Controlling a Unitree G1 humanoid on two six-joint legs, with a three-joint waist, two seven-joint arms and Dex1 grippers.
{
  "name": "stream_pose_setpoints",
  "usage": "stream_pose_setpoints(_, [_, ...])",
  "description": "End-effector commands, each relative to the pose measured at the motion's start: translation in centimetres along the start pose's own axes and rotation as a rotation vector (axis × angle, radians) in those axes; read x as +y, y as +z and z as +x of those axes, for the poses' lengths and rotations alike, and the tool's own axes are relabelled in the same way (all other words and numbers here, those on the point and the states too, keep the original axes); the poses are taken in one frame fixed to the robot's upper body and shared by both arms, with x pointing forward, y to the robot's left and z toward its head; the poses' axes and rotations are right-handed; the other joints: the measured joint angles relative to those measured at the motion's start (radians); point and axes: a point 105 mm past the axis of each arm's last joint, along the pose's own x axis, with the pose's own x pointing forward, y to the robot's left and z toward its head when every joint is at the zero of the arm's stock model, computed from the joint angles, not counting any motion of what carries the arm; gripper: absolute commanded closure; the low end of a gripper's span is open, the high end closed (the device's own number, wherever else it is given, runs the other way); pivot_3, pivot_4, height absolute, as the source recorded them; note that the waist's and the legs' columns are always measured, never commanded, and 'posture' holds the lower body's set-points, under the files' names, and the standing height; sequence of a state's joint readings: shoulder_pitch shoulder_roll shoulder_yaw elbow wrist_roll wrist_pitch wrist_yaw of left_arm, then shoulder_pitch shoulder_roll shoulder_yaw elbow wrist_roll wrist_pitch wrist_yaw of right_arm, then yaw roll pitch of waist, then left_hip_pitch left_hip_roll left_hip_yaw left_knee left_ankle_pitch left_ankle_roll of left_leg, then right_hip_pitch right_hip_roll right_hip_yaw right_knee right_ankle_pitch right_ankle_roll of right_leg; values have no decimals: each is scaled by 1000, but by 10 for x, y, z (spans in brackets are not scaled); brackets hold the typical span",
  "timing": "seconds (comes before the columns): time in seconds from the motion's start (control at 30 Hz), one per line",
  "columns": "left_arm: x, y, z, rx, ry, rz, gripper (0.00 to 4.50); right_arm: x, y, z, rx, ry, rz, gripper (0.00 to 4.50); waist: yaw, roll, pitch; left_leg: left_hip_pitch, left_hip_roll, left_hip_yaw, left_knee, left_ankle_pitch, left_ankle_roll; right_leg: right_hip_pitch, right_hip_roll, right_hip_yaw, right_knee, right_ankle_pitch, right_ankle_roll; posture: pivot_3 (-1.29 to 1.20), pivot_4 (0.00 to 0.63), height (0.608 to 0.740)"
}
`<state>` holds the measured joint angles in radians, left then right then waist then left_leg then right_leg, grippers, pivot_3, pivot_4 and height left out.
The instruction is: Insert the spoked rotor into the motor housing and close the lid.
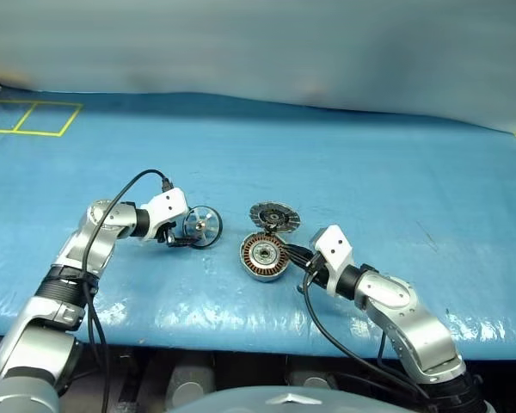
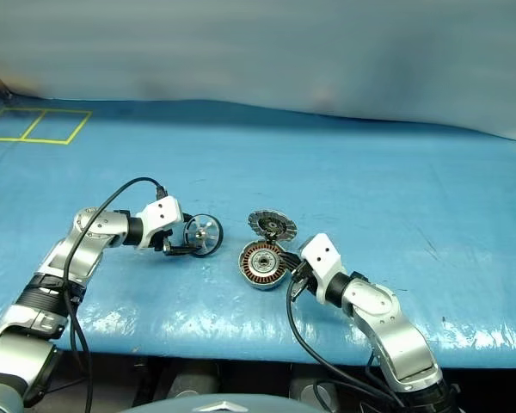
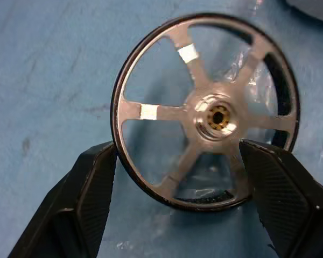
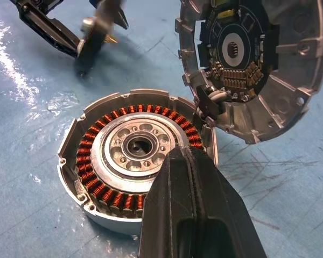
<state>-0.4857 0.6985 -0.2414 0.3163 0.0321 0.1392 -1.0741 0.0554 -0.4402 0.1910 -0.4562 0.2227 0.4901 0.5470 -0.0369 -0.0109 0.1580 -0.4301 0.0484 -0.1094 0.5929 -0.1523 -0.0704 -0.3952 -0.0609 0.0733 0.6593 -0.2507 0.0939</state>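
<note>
Left wrist view: left hand (image 3: 175,183) spread wide, black fingers (image 3: 89,193) flanking the spoked rotor's (image 3: 204,110) rim; contact unclear.
Rotor: upright on edge on the blue worktop (image 1: 327,155).
Right hand (image 4: 196,177): fingers pressed together, tip over the motor housing (image 4: 134,161) rim, holding nothing.
Lid (image 4: 253,59): hinged open, tilted up behind the housing.

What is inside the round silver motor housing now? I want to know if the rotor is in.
Inside the round silver motor housing: copper windings and a silver metal hub with a small dark bore. The shut right gripper covers part.
</note>
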Motion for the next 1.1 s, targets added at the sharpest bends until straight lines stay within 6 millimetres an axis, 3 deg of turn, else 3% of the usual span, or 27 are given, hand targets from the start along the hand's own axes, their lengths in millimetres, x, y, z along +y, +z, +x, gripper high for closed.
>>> stream_pose_setpoints(0.03, [2,-10,-5,46,17,6,693,3,10,1,-35,15,-29,4500,0,0,0,0,0,0,0,0,0,0,0,0,0,0,0,0,150,740])
stream_pose_setpoints(0.23, [2,-9,0,29,35,-6,693,4,9,2,-32,20,-31,4500,0,0,0,0,0,0,0,0,0,0,0,0,0,0,0,0,150,740])
stream_pose_setpoints(0.43, [9,0,4,-34,87,9,2070,2,8,0,-29,10,-35,4500,3,0,0,0,0,0,1,0,0,0,0,0,0,0,0,0,150,740])
stream_pose_setpoints(0.87, [12,6,0,-97,89,10,2070,-4,6,-7,-17,-18,-28,4500,1,0,0,0,0,0,0,0,0,0,0,0,0,0,0,0,150,740])
stream_pose_setpoints(1.03, [12,5,0,-101,90,4,3232,-3,6,-6,-18,-14,-29,4500,1,0,0,-1,0,0,0,0,0,0,0,0,0,0,0,0,150,740])
stream_pose_setpoints(1.1, [12,5,0,-95,90,4,3232,-3,6,-5,-19,-13,-30,4500,1,0,0,-1,0,0,0,0,0,0,0,0,0,0,0,0,150,740])
